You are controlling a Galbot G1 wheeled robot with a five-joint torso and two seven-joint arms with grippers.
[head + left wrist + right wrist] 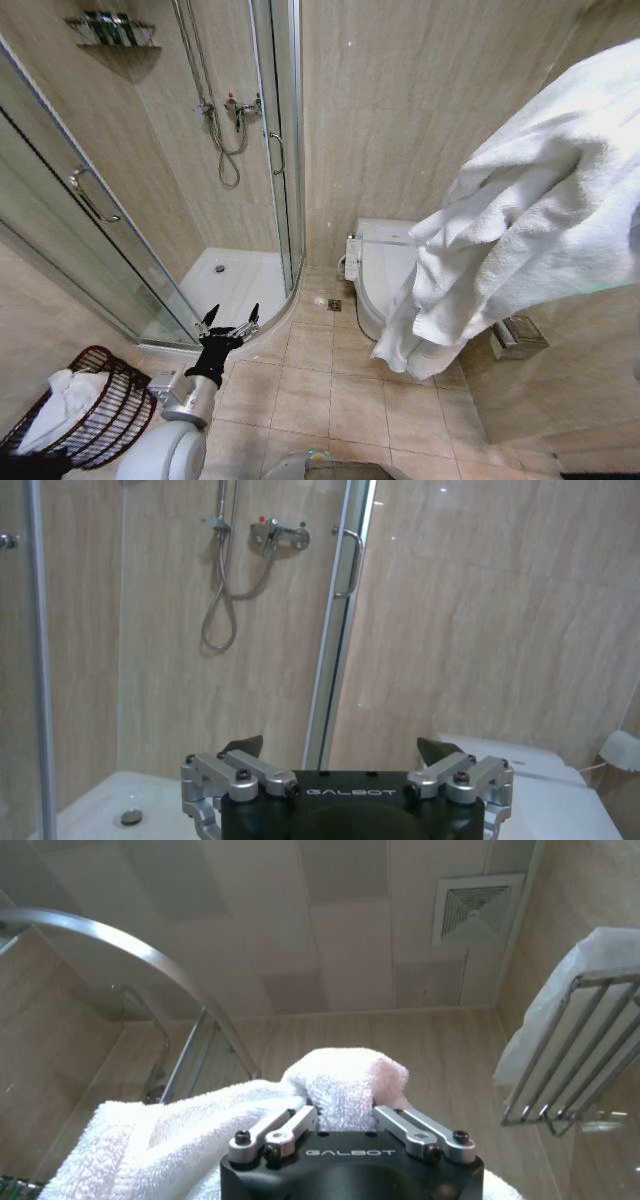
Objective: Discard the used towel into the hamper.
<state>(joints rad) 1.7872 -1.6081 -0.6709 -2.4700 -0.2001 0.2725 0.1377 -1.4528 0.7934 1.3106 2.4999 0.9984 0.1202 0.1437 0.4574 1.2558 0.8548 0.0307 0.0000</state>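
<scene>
Hamper (pixel 95 405) left, towel (pixel 520 220) right

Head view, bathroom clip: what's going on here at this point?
The right gripper is shut on a white towel and holds it up high in the air, with the toilet below the hanging cloth. The hamper sits on the floor at the robot's left near the shower stall, already holding some white cloth, and the held towel is not yet in it. The left gripper hangs low with its fingers open, holding nothing.
</scene>
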